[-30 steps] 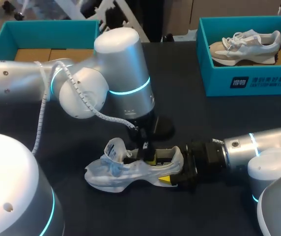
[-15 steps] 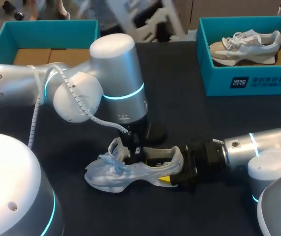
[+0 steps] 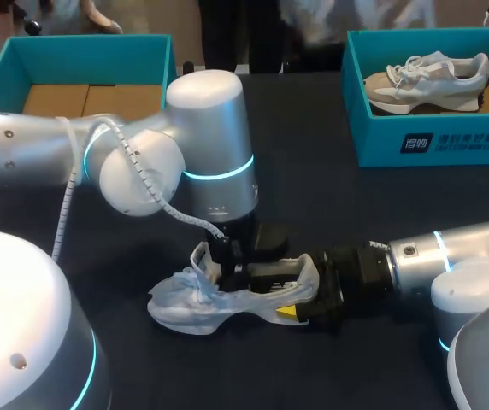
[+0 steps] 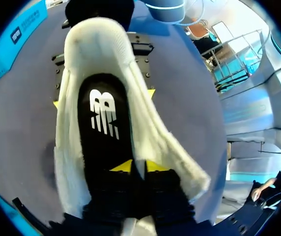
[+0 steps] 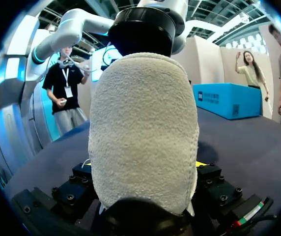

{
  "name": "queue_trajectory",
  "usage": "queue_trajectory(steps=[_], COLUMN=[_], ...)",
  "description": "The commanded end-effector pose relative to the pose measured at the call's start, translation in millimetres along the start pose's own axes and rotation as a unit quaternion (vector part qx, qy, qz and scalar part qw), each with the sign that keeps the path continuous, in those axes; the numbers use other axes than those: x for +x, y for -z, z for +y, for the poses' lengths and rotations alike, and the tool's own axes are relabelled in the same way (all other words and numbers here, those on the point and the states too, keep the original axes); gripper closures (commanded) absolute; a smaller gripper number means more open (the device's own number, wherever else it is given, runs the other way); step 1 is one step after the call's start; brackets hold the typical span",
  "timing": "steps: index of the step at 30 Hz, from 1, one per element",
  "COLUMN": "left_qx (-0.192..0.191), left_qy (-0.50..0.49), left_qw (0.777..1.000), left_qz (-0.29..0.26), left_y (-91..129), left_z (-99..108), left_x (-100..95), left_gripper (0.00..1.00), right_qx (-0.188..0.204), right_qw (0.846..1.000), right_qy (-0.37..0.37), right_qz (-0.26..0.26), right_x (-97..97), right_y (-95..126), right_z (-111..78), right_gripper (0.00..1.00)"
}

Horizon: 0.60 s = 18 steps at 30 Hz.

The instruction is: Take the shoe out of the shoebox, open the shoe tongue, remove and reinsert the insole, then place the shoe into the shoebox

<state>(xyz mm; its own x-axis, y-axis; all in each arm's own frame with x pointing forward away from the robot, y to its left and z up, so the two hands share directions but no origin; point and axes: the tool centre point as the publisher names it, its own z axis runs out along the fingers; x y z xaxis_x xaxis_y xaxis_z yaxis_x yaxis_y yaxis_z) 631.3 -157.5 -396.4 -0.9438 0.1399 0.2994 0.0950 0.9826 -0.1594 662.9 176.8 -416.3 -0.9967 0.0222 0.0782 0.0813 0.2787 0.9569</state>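
Observation:
A white shoe point(image 3: 185, 301) lies on the dark table, toe to the left and tongue folded up. My left gripper point(image 3: 232, 266) comes down from above into its opening. In the left wrist view its yellow tips point(image 4: 133, 166) stand a narrow gap apart over the black insole point(image 4: 103, 132), which lies flat inside the shoe point(image 4: 153, 137). My right gripper point(image 3: 306, 299) comes in from the right and is shut on the shoe's heel. The fuzzy heel point(image 5: 143, 113) fills the space between the right gripper's point(image 5: 143, 167) fingers.
A teal shoebox point(image 3: 433, 141) at the back right holds a second pale shoe point(image 3: 424, 79). Another teal box point(image 3: 22, 53) with brown cardboard inside stands at the back left. My left arm's big white elbow hangs over the table's middle.
My left gripper swung a little toward the toe and back, settled lower in the shoe opening, and its fingers parted slightly. The right arm and the heel have stayed put.

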Motion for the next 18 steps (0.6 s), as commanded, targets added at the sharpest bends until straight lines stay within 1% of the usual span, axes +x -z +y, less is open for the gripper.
queue_trajectory(steps=[1, 4, 6, 8, 15, 18], left_qx=[-0.001, -0.008, -0.006, -0.010, -0.013, -0.015], left_qy=[0.002, 0.000, -0.002, -0.001, 0.012, 0.022], left_qw=[1.000, 1.000, 1.000, 1.000, 0.997, 0.996], left_qz=[0.001, -0.006, -0.012, -0.029, -0.071, -0.081], left_y=[-9, -13, -16, -18, -24, -25], left_z=[1, 0, 0, 0, 3, 5], left_x=[1.1, 3.9, 4.9, 4.2, -9.5, -16.7], left_gripper=[0.69, 0.65, 0.64, 0.63, 0.61, 0.62], right_qx=[0.003, 0.003, 0.003, 0.003, 0.003, 0.003], right_qw=[1.000, 1.000, 1.000, 1.000, 1.000, 1.000], right_qy=[-0.001, -0.001, -0.001, -0.001, -0.001, -0.001], right_qz=[0.000, 0.000, 0.000, 0.000, 0.000, 0.000], right_x=[-0.6, -0.6, -0.6, -0.6, -0.6, -0.6], right_y=[-1, -1, -1, -1, -1, -1], right_z=[1.2, 1.2, 1.2, 1.2, 1.2, 1.2], right_gripper=[1.00, 1.00, 1.00, 1.00, 1.00, 1.00])
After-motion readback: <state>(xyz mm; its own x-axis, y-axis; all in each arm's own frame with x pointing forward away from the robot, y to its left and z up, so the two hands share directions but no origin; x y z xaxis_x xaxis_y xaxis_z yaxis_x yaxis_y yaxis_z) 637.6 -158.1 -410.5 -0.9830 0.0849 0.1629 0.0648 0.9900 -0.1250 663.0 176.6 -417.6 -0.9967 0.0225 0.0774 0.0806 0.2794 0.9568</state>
